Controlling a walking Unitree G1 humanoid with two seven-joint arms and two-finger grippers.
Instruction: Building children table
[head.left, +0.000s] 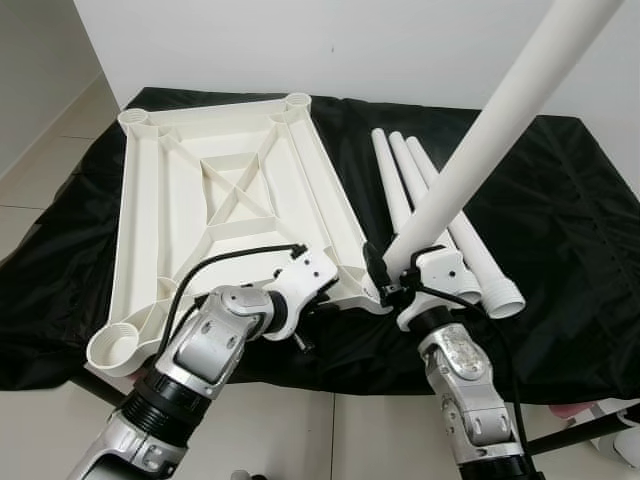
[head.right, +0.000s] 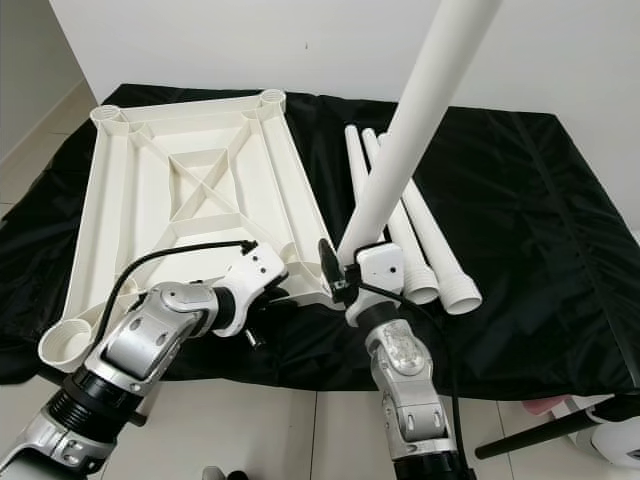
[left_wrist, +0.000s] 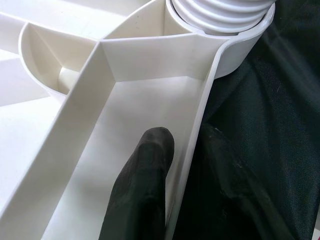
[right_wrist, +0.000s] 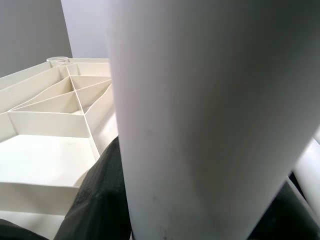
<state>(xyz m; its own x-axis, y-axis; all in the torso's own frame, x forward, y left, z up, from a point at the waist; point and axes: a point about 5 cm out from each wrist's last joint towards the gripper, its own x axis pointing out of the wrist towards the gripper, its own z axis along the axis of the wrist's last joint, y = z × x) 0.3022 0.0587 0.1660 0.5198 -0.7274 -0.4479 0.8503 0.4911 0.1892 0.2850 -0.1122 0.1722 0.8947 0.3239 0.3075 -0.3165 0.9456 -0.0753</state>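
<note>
The white table top (head.left: 160, 200) lies upside down on a black cloth, ribs facing up. My left gripper (head.left: 338, 292) is shut on its near right rim; in the left wrist view one black finger (left_wrist: 145, 170) sits inside the rim wall (left_wrist: 197, 135) and the other outside it. My right gripper (head.left: 395, 268) is shut on a long white leg (head.left: 480, 150), which stands tilted up from the near right corner. The leg's threaded end (left_wrist: 220, 15) sits in that corner socket. Three more white legs (head.left: 440, 210) lie side by side on the cloth to the right.
The black cloth (head.left: 560, 220) covers a low surface against a white wall. Open corner sockets show at the far left (head.left: 133, 117), far right (head.left: 297, 101) and near left (head.left: 115, 345). Tiled floor lies in front, with a black rod (head.left: 580, 432) at lower right.
</note>
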